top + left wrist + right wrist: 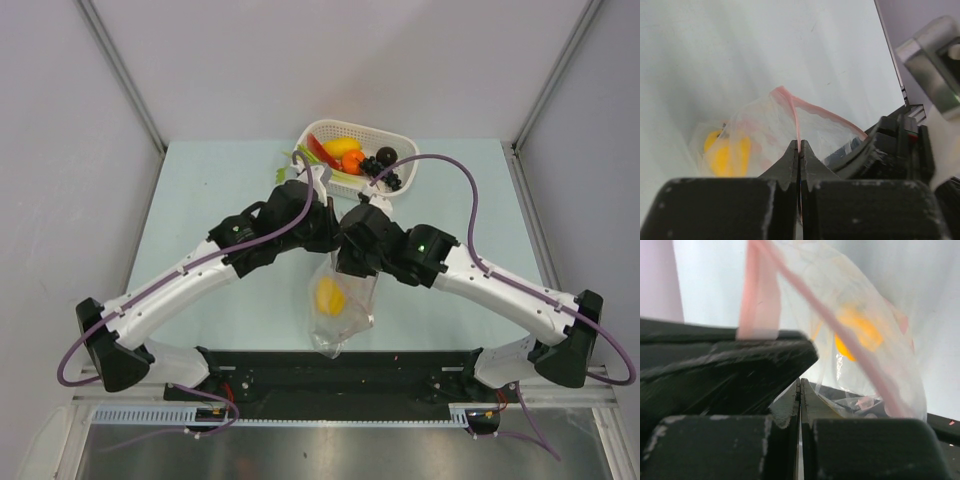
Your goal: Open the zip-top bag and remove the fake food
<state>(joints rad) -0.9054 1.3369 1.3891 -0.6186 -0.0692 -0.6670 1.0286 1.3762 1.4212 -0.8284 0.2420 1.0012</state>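
The zip-top bag [342, 310] hangs between my two grippers above the table, with a yellow lemon [330, 296] inside it. My left gripper [326, 248] is shut on the bag's pink zip strip [799, 125]. In the left wrist view the bag's mouth [765, 122] gapes and the lemon [727, 155] shows through the plastic. My right gripper [346, 260] is shut at the bag's open mouth, clear of the pink strip. In the right wrist view the pink strip [760, 295] runs over the left gripper's black finger [725, 365], and the lemon [857, 335] shows beyond it.
A white perforated basket [402, 137] stands at the back of the table. It holds a yellow fruit [342, 146], an orange [353, 161], a dark round fruit [385, 155], a red piece [320, 149] and a green stalk [300, 160] leaning over its left rim. Grey walls close in the table.
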